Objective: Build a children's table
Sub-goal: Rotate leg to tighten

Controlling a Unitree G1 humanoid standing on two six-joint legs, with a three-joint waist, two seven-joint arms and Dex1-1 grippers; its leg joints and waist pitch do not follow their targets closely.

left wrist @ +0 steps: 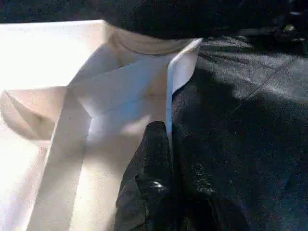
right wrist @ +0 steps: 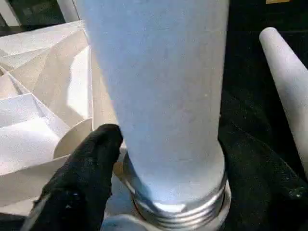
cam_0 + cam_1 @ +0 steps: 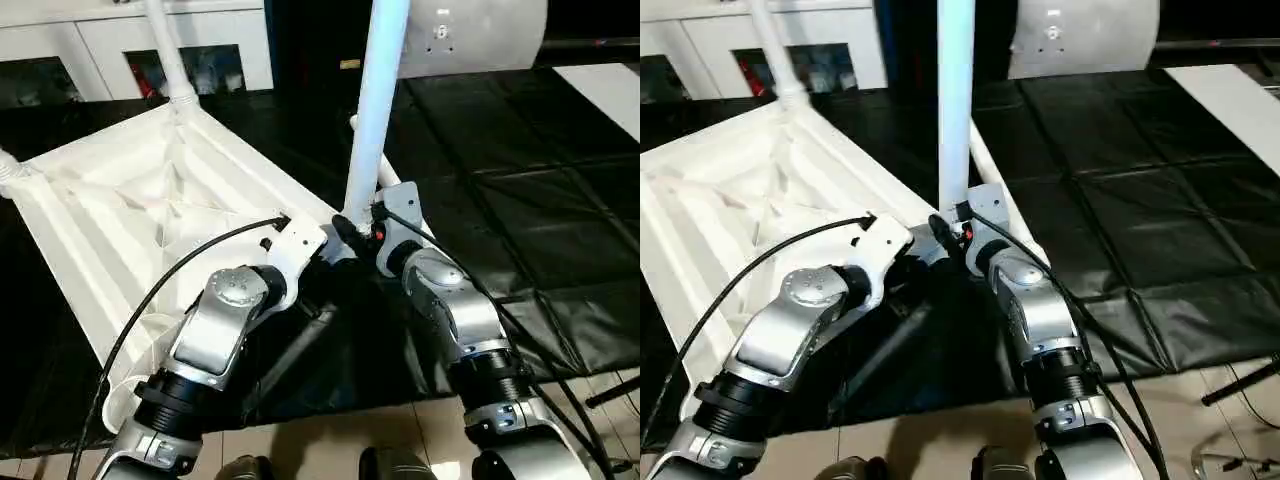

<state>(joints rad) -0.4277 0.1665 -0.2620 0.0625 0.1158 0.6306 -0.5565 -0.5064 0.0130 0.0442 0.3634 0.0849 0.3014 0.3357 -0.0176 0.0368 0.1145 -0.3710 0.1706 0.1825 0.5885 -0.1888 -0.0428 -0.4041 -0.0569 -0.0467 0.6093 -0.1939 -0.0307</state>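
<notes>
The children's table top (image 3: 120,220) lies upside down, ribbed underside up, on the black surface. One white leg (image 3: 168,50) stands in its far corner and another (image 3: 8,170) at its left corner. A third leg (image 3: 375,110) stands upright in the near right corner socket, its threaded end (image 2: 178,211) showing at the base. My right gripper (image 3: 365,225) is at the foot of this leg. My left gripper (image 3: 335,238) is shut on the table top's thin rim (image 1: 168,96) close to that corner, its fingers (image 1: 154,163) pressed against the wall. A loose leg (image 3: 990,185) lies just behind.
The black-covered work surface (image 3: 520,200) stretches to the right and back. White cabinets (image 3: 100,40) stand behind, and a large white rounded object (image 3: 470,35) is at the back. The surface's front edge meets tiled floor (image 3: 350,430). A black cable (image 3: 150,290) loops over my left forearm.
</notes>
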